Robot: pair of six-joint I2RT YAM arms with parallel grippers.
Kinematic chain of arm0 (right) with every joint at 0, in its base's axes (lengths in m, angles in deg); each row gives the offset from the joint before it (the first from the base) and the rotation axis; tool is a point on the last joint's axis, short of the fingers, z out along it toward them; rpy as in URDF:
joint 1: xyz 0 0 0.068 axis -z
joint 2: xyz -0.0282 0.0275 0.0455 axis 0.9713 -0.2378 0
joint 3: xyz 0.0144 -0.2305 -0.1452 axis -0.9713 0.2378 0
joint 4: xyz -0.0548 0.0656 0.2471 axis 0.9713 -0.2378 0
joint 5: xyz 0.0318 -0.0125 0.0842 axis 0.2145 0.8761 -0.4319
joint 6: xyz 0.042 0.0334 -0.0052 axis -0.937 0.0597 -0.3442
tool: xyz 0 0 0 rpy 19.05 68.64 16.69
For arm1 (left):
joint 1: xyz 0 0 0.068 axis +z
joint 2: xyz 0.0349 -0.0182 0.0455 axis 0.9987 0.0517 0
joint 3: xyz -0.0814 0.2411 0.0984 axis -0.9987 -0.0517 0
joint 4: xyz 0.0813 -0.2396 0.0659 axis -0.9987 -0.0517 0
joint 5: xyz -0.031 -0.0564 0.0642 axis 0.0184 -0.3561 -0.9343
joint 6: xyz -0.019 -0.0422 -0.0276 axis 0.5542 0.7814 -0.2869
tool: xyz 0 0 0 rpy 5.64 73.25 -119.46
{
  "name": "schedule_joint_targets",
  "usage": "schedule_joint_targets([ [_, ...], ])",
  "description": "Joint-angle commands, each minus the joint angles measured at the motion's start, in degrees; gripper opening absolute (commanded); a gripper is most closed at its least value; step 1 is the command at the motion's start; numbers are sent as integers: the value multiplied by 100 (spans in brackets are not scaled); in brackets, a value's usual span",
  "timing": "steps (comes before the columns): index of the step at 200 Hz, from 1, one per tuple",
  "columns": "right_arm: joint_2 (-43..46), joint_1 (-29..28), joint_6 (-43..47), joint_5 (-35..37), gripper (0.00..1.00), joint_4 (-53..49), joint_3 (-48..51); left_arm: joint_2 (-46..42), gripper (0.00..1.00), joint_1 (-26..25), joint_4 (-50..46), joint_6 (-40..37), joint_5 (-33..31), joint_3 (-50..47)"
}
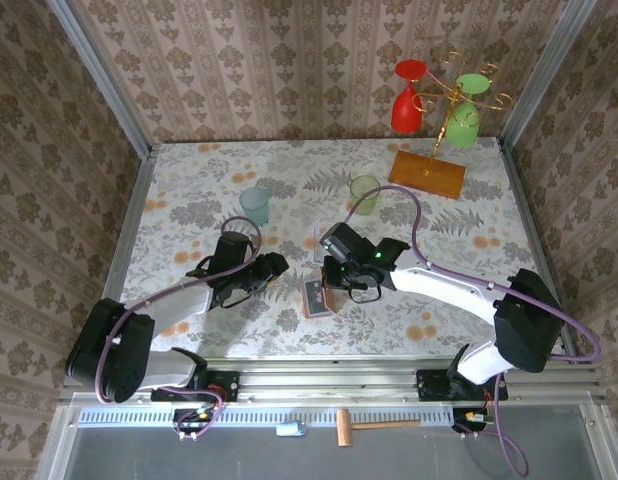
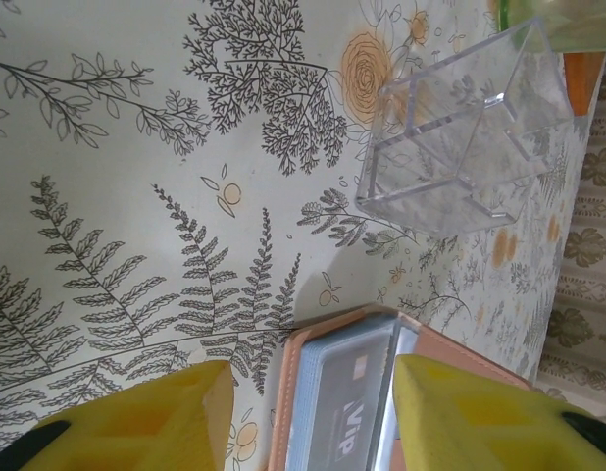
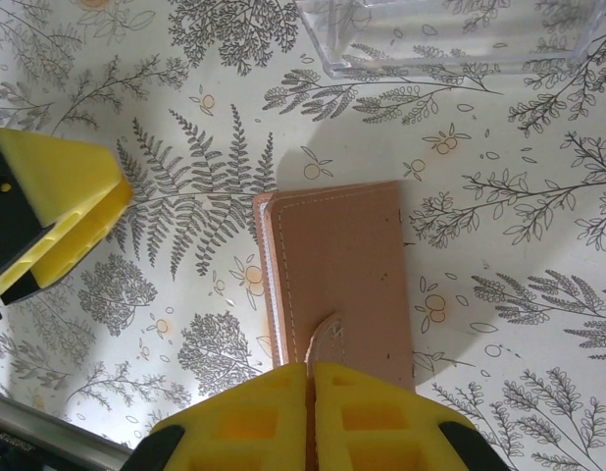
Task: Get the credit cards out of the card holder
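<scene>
I see the floral table [image 1: 189,190], salmon-pink card holder [image 1: 315,297] lying open at its near middle, grey-blue credit cards [image 2: 347,412] tucked inside, right gripper [image 3: 308,378] pinched tight on its cover, left gripper [image 2: 313,397] half-open, empty, just beside it.

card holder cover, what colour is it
The card holder is salmon pink with pale stitching along its edge, clearest in the right wrist view.
</scene>
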Motion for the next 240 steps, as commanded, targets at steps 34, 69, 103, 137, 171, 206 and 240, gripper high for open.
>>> schedule_joint_targets([
  [34, 194, 110, -72, 96, 3, -212, 93, 131, 48, -337, -431, -347, -156, 489],
  [69, 444, 311, -82, 99, 3, -223, 379, 523, 48, -640, -239, -306, -112, 752],
  [103, 716, 506, -13, 116, 3, -300, 651, 889, 47, -900, -138, -284, -7, 1039],
  [137, 1007, 718, 36, 129, 3, -332, 993, 1077, 47, -1132, -139, -273, -15, 1267],
  [171, 1170, 884, 73, 128, 3, -302, 1324, 1220, 47, -1335, -145, -268, -24, 1462],
  [206, 1164, 990, 145, 201, 3, -226, 1577, 1427, 46, -1507, -138, -257, 37, 1669],
  [240, 1077, 1064, 213, 291, 3, -99, 1769, 1668, 45, -1684, -69, -220, 106, 1836],
])
